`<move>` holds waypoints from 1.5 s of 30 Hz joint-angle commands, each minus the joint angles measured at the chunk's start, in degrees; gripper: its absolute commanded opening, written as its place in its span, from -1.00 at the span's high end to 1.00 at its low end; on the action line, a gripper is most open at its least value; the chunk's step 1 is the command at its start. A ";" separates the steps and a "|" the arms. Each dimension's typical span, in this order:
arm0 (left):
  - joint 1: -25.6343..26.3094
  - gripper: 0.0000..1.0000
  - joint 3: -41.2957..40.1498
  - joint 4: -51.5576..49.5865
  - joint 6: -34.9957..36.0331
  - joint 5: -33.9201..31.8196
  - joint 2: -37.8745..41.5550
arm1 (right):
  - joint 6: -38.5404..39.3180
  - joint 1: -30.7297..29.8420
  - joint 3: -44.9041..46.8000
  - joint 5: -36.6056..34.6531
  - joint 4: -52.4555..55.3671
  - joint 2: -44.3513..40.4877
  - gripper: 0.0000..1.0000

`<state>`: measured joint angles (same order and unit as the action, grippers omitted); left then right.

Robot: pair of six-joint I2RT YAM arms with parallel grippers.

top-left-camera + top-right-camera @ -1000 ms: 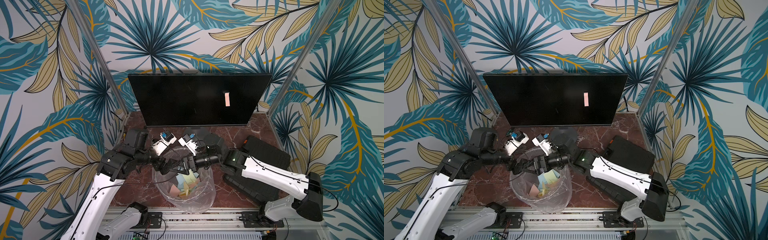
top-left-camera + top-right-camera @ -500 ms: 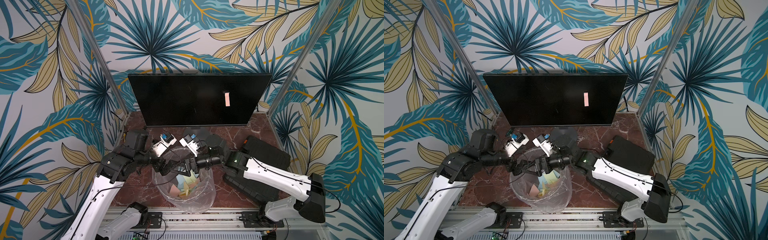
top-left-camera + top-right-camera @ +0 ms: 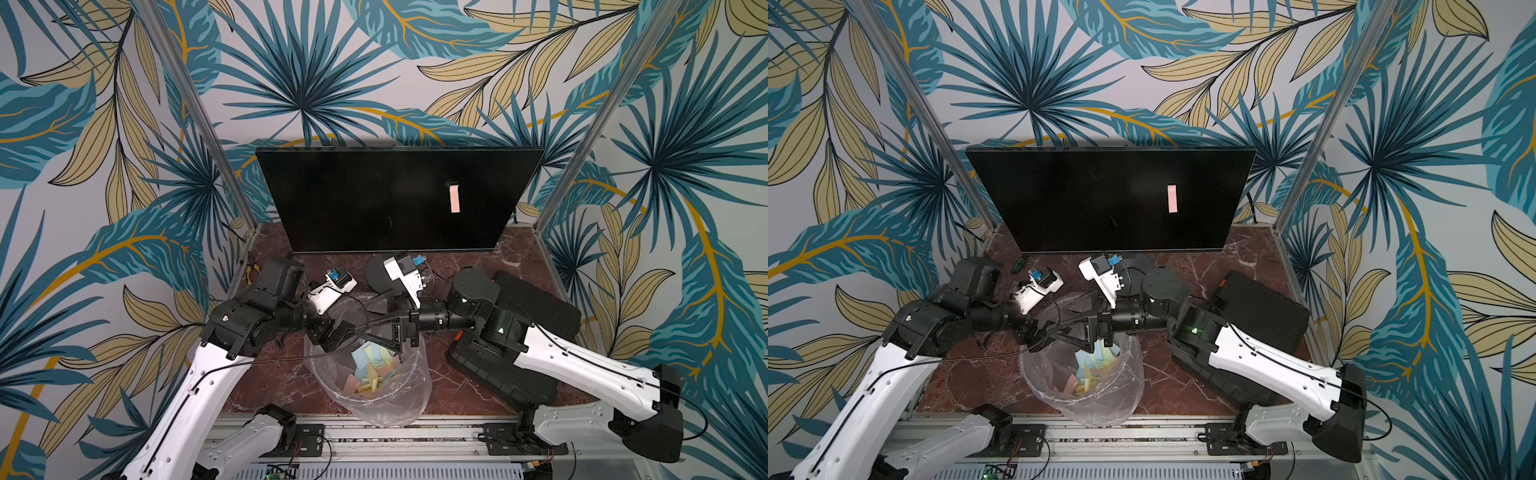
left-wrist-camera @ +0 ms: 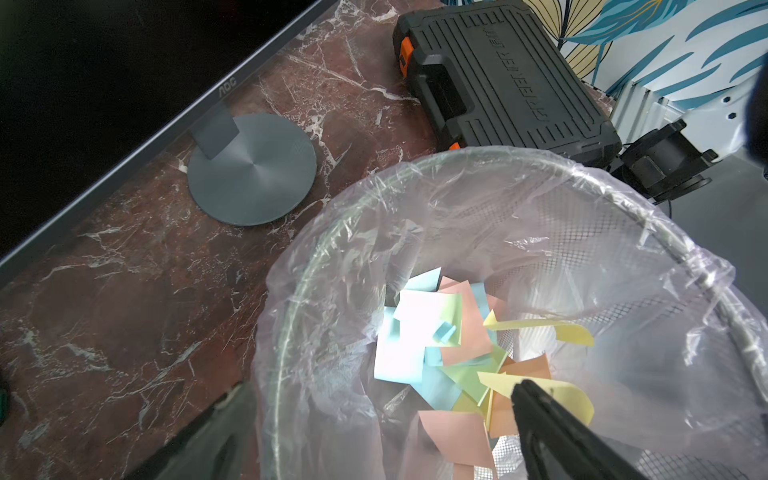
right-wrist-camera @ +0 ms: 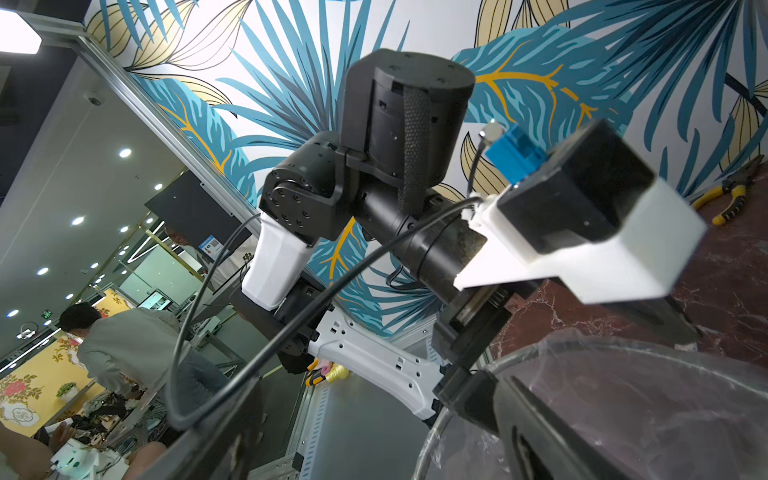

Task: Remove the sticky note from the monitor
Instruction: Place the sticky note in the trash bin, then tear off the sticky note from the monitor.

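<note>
In both top views: one monitor point(image 3: 365, 199) far back, one pink sticky note point(image 3: 455, 198) on its screen right of centre, one lined bin point(image 3: 420, 386) near. Two pincers, left gripper point(image 3: 336, 332) and right gripper point(image 3: 372, 332), both spread wide over the bin. Seen from neither wrist: the sticky note.

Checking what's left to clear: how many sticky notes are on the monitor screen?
1: a pink sticky note on the monitor, right half, around mid-height. Notes in the lined wastebasket don't count. The whole screen shows, so none hidden.
</note>
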<state>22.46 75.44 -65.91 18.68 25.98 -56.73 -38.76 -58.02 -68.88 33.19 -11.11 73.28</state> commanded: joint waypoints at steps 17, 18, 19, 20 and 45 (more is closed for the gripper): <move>-4.17 -1.00 8.33 -0.82 -1.61 -3.65 1.03 | 10.88 -0.17 0.03 -29.08 29.12 -9.05 -0.84; -4.18 -1.00 7.61 -0.59 -1.44 -4.71 1.08 | 10.83 -0.10 -0.01 -30.43 29.73 -9.94 -0.84; -4.18 -1.00 6.83 -0.21 -1.36 -5.95 1.17 | 10.67 0.03 -0.21 -31.97 30.54 -10.98 -0.84; -4.19 -1.00 6.15 0.01 -1.26 -7.37 1.15 | 10.48 0.28 -0.45 -33.58 31.59 -12.09 -0.84; -3.06 -0.91 -4.53 0.35 0.58 -13.32 -1.63 | 2.16 33.97 -6.95 -19.43 33.78 -12.14 -0.74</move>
<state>19.09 72.07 -66.54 18.90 11.99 -58.52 -35.11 -26.37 -75.46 8.51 26.28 59.83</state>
